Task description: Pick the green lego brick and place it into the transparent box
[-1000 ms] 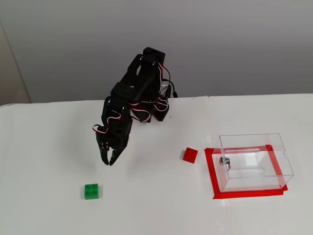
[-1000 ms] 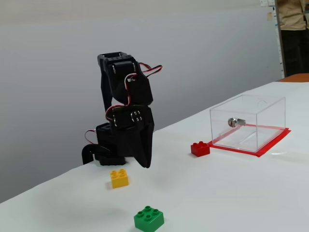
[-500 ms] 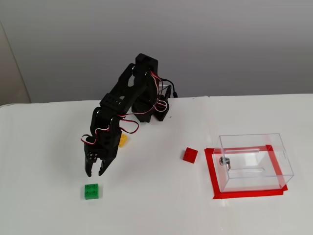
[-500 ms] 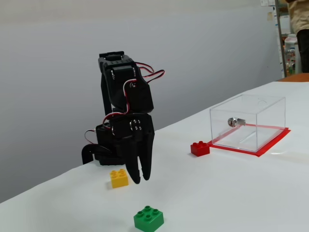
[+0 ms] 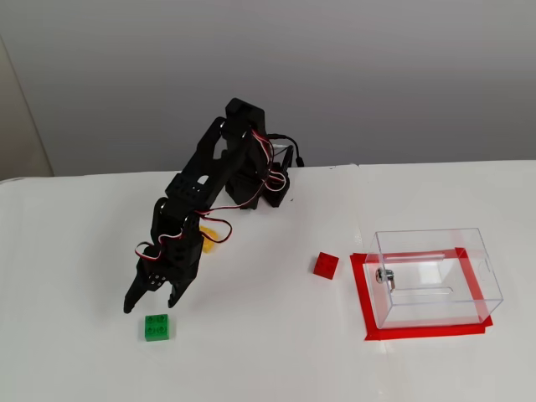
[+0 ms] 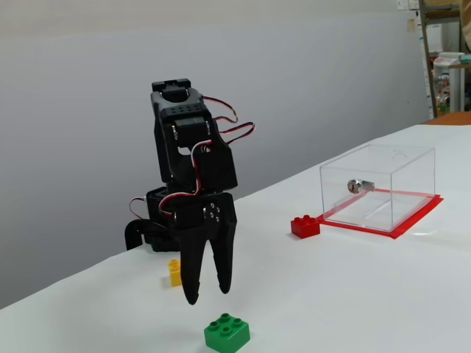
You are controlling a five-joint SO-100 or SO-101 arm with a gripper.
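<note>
The green lego brick [image 5: 156, 327] [image 6: 227, 333] lies on the white desk [image 5: 268, 360], near the front left. My end effector [image 5: 152, 303] [image 6: 207, 293] hangs just above it, fingers spread, empty. The transparent box [image 5: 434, 276] stands far right.

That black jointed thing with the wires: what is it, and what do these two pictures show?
It is a small robot arm bolted to a white table. One fixed camera looks down from in front, the other looks from low at the side. Its gripper, jaws open and empty, hangs just above a green lego brick. Also on the table: a yellow brick, a red brick, and an empty transparent box standing on a red taped outline.
</note>
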